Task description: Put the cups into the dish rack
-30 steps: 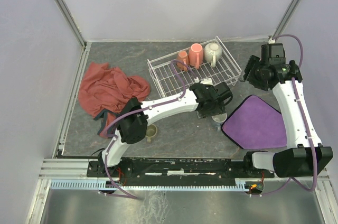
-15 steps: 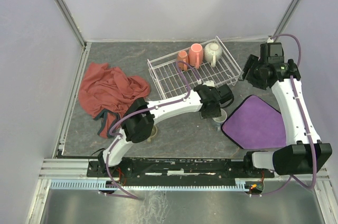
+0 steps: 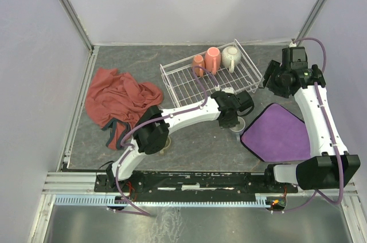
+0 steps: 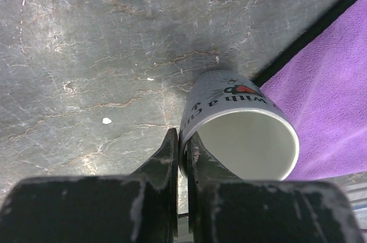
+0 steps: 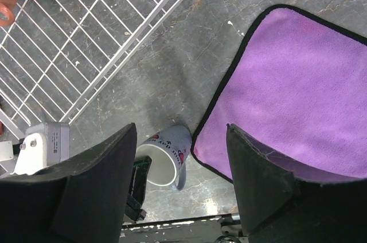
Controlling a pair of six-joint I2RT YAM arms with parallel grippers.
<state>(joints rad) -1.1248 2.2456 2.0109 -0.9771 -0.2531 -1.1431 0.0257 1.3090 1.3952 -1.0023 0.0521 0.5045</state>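
Light-blue mug (image 4: 221, 97), black-edged purple cloth (image 5: 298, 94)

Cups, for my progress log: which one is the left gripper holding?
The printed pale blue mug beside the purple cloth: the left gripper pinches its rim. No other cup is gripped.

The light blue mug (image 4: 226, 97) carries black lettering, legible only as "with a".

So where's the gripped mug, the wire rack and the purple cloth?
grey-blue mug (image 4: 218, 97), left wrist view, printed outer wall
dish rack (image 3: 189, 82), top view, bare wire floor
purple cloth (image 3: 278, 131), top view, right of centre
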